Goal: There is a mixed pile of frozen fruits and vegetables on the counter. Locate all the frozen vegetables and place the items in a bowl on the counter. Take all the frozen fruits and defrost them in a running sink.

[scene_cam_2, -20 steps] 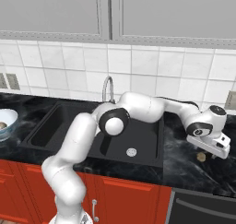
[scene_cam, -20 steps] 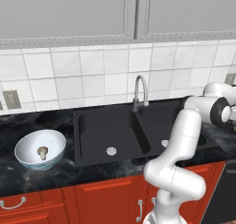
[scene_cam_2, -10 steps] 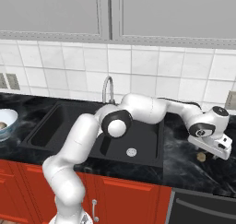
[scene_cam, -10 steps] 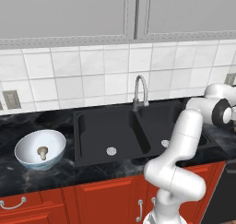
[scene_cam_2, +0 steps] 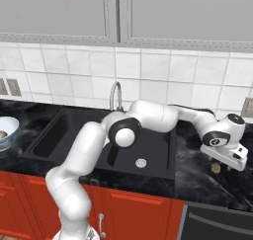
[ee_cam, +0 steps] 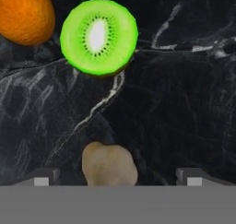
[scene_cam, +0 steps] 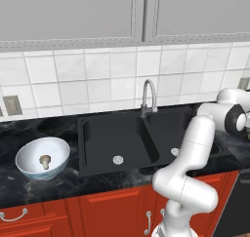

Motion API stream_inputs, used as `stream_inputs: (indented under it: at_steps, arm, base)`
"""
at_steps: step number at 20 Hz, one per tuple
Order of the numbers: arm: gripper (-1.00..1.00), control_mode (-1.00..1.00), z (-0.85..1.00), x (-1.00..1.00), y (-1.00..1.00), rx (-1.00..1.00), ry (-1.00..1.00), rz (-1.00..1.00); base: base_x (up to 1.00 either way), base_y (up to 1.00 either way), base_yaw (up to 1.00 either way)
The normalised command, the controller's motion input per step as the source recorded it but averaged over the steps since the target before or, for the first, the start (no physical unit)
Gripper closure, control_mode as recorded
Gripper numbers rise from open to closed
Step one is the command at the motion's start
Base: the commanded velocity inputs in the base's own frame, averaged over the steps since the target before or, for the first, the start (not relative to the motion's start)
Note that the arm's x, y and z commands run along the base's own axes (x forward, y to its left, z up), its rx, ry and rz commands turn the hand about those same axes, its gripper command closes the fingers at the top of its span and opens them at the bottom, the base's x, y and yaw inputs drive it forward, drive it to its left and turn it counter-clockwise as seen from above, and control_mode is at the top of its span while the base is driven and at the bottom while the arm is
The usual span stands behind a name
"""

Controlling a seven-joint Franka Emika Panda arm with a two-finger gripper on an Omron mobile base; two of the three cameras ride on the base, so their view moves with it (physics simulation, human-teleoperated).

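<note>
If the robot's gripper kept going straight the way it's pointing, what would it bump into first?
Probably the tan mushroom piece lying between the open gripper's fingertips, or the black counter beneath it; depth is hard to judge.

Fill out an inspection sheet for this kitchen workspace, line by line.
Surface: glossy black veined counter, above red cabinets.
Job's things: one mushroom already in the bowl; second mushroom on the counter between the fingers; orange and halved kiwi lie beyond it; sink holds no fruit.
Clutter: nothing seen.
Grippers: gripper open, low over the mushroom right of the sink.
Cables: nothing seen.
Surroundings: white wall tiles, grey upper cabinets, silver faucet, wall outlets.
</note>
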Motion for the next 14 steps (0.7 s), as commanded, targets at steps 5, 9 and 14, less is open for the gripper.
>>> stream_inputs:
  at_steps: [5, 9, 14]
  arm:
    - [-1.0, -1.0, -0.05, 0.0, 0.14, 0.0, 0.0, 0.0]
    - [-1.0, -1.0, -0.16, 0.0, 0.11, 0.0, 0.0, 0.0]
    - [-1.0, -1.0, -0.22, 0.01, 0.02, 0.0, 0.0, 0.0]
  base:
    - [0.0, 0.0, 0.0]
    - [0.0, 0.0, 0.0]
    - [0.0, 0.0, 0.0]
